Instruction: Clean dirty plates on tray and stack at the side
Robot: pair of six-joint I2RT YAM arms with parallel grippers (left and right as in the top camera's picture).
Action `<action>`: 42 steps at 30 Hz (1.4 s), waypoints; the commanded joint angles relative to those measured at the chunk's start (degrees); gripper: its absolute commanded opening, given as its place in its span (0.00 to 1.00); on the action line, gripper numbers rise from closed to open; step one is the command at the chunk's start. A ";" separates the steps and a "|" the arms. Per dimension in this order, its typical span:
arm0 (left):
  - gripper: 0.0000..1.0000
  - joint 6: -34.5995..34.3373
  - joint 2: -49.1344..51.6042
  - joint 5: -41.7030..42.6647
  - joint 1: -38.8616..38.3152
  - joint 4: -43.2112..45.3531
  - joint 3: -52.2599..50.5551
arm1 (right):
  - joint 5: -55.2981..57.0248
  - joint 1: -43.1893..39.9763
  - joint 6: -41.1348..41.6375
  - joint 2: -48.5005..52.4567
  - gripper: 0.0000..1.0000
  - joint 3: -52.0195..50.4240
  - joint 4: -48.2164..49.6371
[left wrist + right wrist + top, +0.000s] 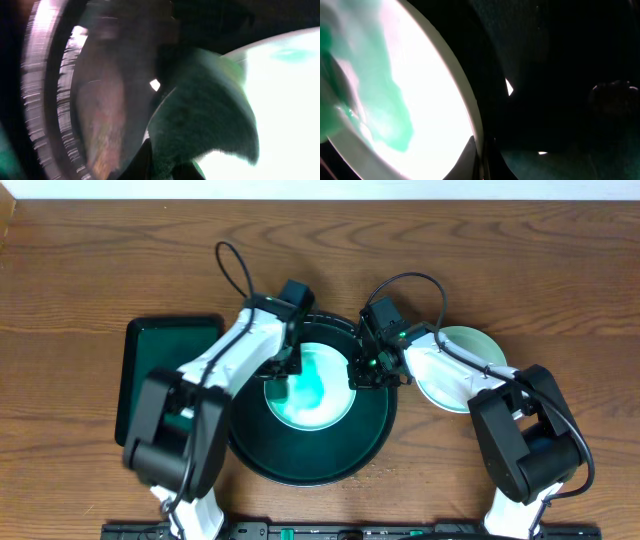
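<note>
A plate (318, 395) smeared with green lies in the large round dark tray (300, 465). My left gripper (283, 372) is shut on a dark green fuzzy cloth (205, 110) that rests on the plate's left part (290, 100). Its fingers (170, 162) show at the bottom of the left wrist view. My right gripper (375, 372) is shut on the plate's right rim. In the right wrist view its fingers (482, 150) sit on either side of the rim of the plate (420, 85). A mint plate (470, 340) lies on the table to the right, partly under the right arm.
A smaller rectangular dark green tray (165, 365) lies left of the round tray, partly under the left arm. The round tray's raised rim (45, 100) is close to the left gripper. Bare wood tabletop (100, 260) lies at the back and at both sides.
</note>
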 commanded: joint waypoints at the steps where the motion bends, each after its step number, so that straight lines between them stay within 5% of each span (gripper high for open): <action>1: 0.08 -1.77 -6.84 -9.57 5.01 -1.70 1.03 | 0.63 -0.20 0.35 0.81 0.02 0.76 -0.42; 14: 0.07 4.31 -12.76 -5.09 24.90 -4.59 0.85 | 2.64 0.70 -2.25 0.26 0.01 2.93 -1.53; 23: 0.07 4.31 -12.46 -2.40 33.33 -0.50 -0.22 | 23.17 7.08 -5.07 -0.02 0.01 13.53 -12.20; 42: 0.07 4.28 -12.46 -1.66 33.75 -0.74 -0.31 | 76.02 27.28 -6.27 -0.04 0.01 33.09 -35.06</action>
